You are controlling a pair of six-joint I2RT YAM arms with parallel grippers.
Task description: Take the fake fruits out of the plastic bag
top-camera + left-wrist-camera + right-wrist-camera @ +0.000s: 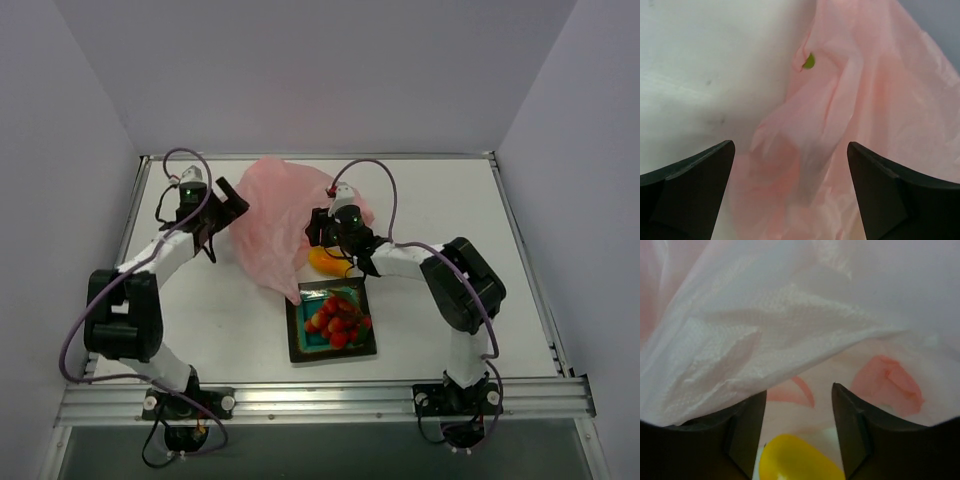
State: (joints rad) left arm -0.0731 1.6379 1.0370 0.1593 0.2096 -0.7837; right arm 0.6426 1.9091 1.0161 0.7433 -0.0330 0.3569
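Note:
The pink plastic bag (275, 215) lies crumpled at the back middle of the table. Red strawberry-like fruits (338, 315) sit in the teal dish (300, 345). The yellow-orange mango (327, 262) is at the bag's near right edge; it also shows in the right wrist view (800, 460). My right gripper (799, 390) is at the bag's mouth, jaws half open near the mango, and a bag flap (755, 325) lies over its left finger. My left gripper (790, 150) is wide open over the bag's left edge (850, 130). The round orange is hidden.
A small green speck (809, 61) shows at a fold of the bag. The dish stands just in front of the mango. White walls close the table at the back and sides, and a metal rail (320, 398) runs along the near edge.

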